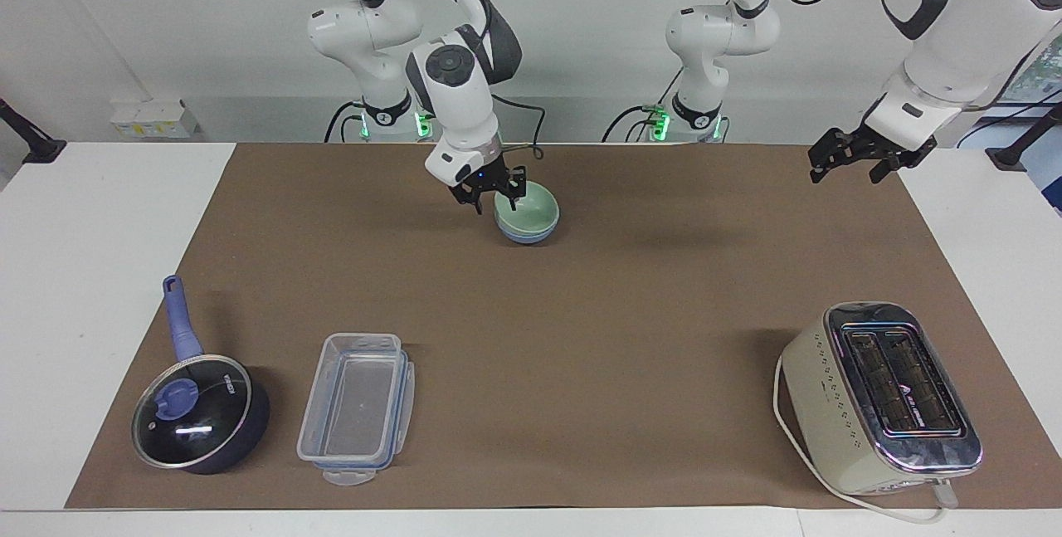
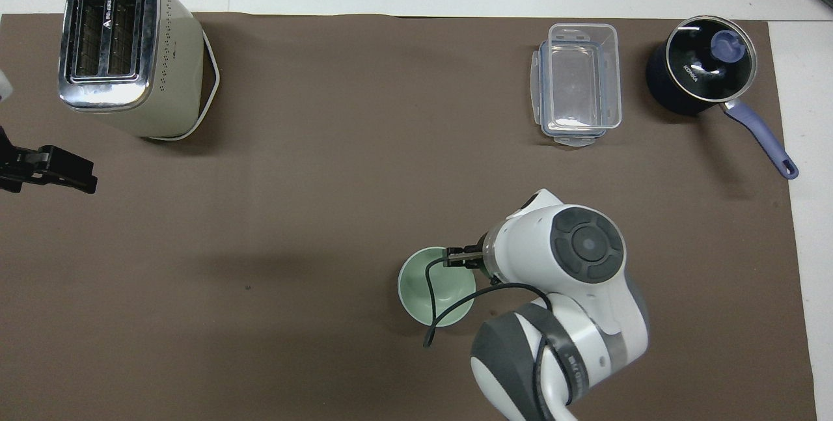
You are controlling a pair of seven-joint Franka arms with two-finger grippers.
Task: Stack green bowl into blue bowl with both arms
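Observation:
The green bowl (image 1: 531, 207) sits nested in the blue bowl (image 1: 524, 235), near the robots at mid-table. Only the blue bowl's lower wall shows under it. My right gripper (image 1: 496, 203) is open and hovers just above the green bowl's rim, on the side toward the right arm's end, not touching it. In the overhead view the green bowl (image 2: 429, 291) hides the blue bowl, and the right gripper (image 2: 457, 257) is over its rim. My left gripper (image 1: 846, 162) waits open in the air over the mat's edge at the left arm's end; it also shows in the overhead view (image 2: 62, 170).
A cream toaster (image 1: 879, 396) stands far from the robots toward the left arm's end. A clear plastic container (image 1: 357, 407) and a dark blue saucepan with a glass lid (image 1: 199, 412) sit far from the robots toward the right arm's end.

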